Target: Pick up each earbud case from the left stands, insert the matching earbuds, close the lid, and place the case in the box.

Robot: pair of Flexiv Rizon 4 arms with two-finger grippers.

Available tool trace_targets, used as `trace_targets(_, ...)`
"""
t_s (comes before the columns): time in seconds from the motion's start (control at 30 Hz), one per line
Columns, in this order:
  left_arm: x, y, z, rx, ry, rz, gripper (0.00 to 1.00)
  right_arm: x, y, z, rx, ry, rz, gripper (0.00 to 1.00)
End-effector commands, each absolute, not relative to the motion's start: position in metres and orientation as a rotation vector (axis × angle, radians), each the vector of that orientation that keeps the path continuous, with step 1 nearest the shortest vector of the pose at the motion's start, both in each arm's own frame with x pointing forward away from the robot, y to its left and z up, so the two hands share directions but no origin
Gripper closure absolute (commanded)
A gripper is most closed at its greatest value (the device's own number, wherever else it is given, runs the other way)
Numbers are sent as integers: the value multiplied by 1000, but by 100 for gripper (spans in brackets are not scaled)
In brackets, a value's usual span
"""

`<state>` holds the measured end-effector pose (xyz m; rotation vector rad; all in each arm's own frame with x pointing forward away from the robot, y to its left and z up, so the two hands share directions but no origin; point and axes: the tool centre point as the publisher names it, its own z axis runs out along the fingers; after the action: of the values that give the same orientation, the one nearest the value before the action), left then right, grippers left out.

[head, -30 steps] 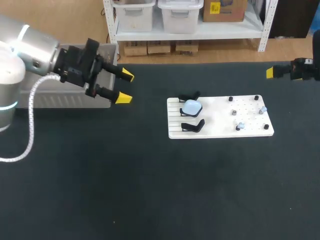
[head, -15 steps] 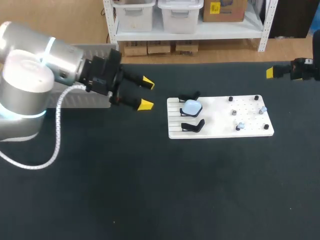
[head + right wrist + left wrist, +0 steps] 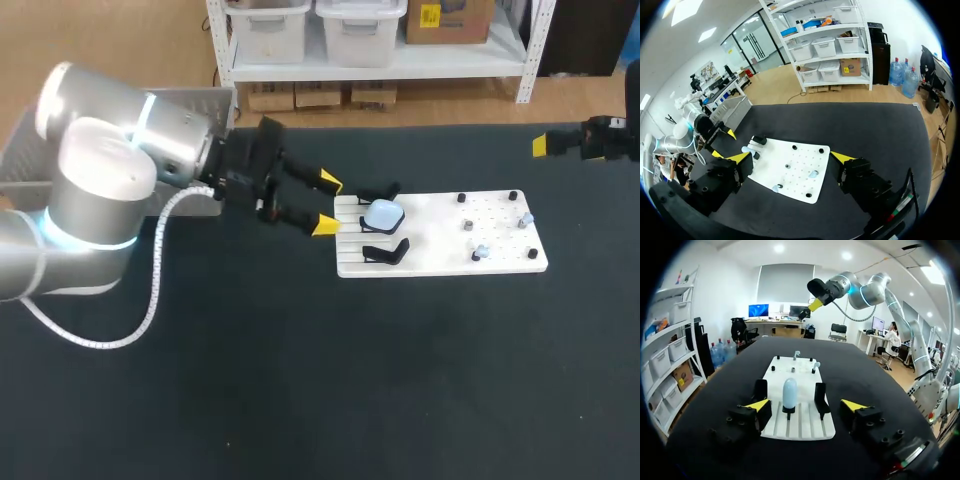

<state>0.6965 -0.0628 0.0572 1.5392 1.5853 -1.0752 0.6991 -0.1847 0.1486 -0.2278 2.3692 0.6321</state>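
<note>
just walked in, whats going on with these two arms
The left gripper hangs open just short of the white pegboard tray, pointed at the pale blue earbud case that sits on the middle of three black stands. The other two stands are empty. The right gripper is open too, off at the table's right side, holding nothing.

The head view looks down from above and behind onto the black table (image 3: 300, 400). The left wrist view faces the flat white pegboard tray (image 3: 802, 424) low and close; the right wrist view sees it from higher, farther off.
</note>
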Motion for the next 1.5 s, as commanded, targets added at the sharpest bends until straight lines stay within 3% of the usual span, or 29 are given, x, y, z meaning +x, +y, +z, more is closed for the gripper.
trace_targets(0.03, 703, -73, 48, 1548, 1575, -1089, 23, 699, -185, 149, -228, 2370, 631, 0)
trace_targets(0.1, 704, -75, 46, 1548, 1571, -1092, 22, 699, -185, 149, -228, 2370, 631, 0)
trace_targets(0.2, 705, -78, 43, 1545, 1566, -1098, 31, 699, -185, 149, -228, 2370, 631, 0)
trace_targets(0.67, 712, -98, 30, 1581, 1573, -1116, 24, 699, -185, 149, -228, 2370, 631, 0)
trace_targets(1.17, 715, -113, 22, 1625, 1574, -1131, 35, 699, -185, 149, -228, 2370, 631, 0)
trace_targets(1.5, 715, -117, 20, 1647, 1576, -1128, 29, 699, -185, 149, -228, 2370, 631, 0)
